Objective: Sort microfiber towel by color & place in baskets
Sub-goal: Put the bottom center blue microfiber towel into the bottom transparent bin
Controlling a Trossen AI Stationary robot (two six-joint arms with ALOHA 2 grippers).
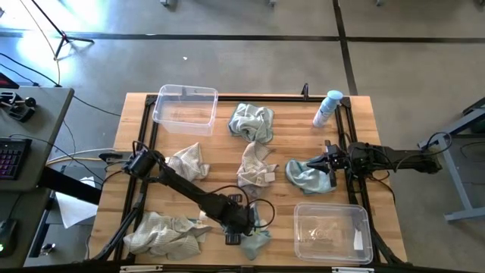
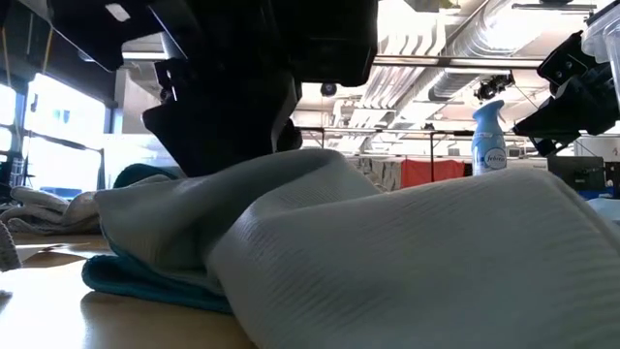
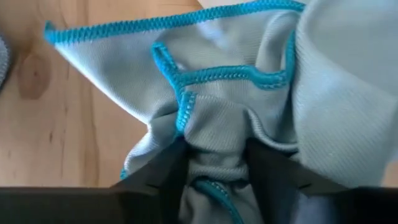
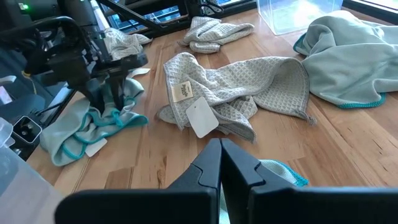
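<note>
Wooden slats make up the tabletop [image 1: 220, 178] we work on, and our left pincer [image 1: 246, 226] sits at its near edge, closing on a pale teal-blue towel [image 3: 217, 106] with bright blue stitching. Our right pincer [image 1: 327, 163] hovers with its fingers pressed together and holding nothing, just above a second teal towel [image 1: 307, 176] at the right side. Between them lies a beige-grey waffle towel [image 4: 242, 87] with a white hang tag [image 4: 200, 117] and a small sewn label [image 4: 181, 91]; we cannot read the print on either. One clear basket [image 1: 184, 108] stands at the far left, the other [image 1: 333, 231] at the near right, bearing a white label [image 1: 358, 239]. A white spray bottle [image 2: 488, 136] with a blue cap stands far right, its blue logo too small to read.
</note>
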